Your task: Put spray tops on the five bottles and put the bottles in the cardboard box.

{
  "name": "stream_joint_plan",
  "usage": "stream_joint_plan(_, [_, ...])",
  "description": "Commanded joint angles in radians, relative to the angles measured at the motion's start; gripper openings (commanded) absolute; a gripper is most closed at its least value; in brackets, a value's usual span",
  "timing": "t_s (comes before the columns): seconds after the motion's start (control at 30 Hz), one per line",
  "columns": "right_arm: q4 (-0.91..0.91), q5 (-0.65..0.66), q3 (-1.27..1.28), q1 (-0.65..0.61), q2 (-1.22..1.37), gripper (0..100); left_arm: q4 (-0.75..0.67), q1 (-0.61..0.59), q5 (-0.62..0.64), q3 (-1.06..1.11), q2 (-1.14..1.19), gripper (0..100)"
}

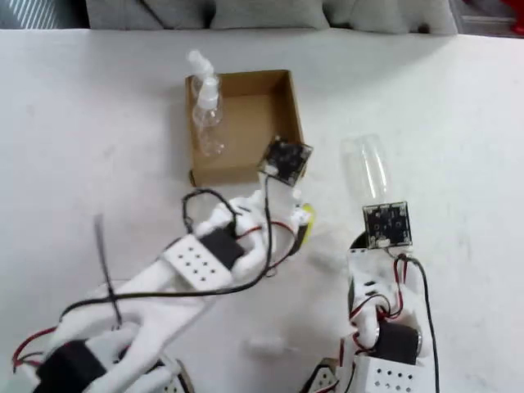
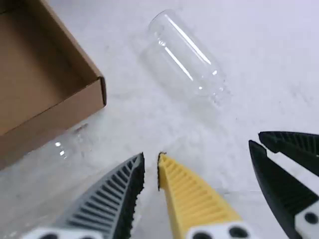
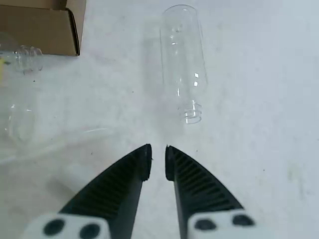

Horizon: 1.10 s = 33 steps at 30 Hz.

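An uncapped clear bottle (image 3: pixel 182 59) lies on the white table, its threaded neck toward my right gripper (image 3: pixel 158 158), whose black fingers are shut with nothing between them. The same bottle (image 1: pixel 366 168) lies right of the cardboard box (image 1: pixel 282 102). Inside the box lies a bottle with a white spray top (image 1: pixel 206 106). My left gripper (image 2: pixel 151 168), one finger grey and one yellow, is shut and empty just off the box's near right corner (image 2: pixel 94 92). Another uncapped clear bottle (image 2: pixel 62 149) rests on the table between the box and the grey finger.
The right gripper's black fingers (image 2: pixel 279 164) stand close beside my left gripper. A small white piece (image 3: pixel 75 174) lies on the table by the right gripper; I cannot tell what it is. More clear plastic (image 3: pixel 25 127) lies beyond it. The table stretches open to the right.
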Motion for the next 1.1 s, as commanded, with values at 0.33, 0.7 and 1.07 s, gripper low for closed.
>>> stream_joint_plan(0.33, [0.005, 0.009, -0.006, 0.008, -0.004, 3.5, -0.516, 0.028, 0.087, 0.006, 0.418, 7])
stream_joint_plan(0.7, [0.005, 0.011, -0.006, 0.01, -0.004, 3.5, -0.368, 0.025, 0.084, 0.035, 0.414, 7])
stream_joint_plan(1.07, [0.005, 0.011, -0.006, 0.01, -0.004, 3.5, -0.296, -0.047, 0.081, 0.25, 0.101, 7])
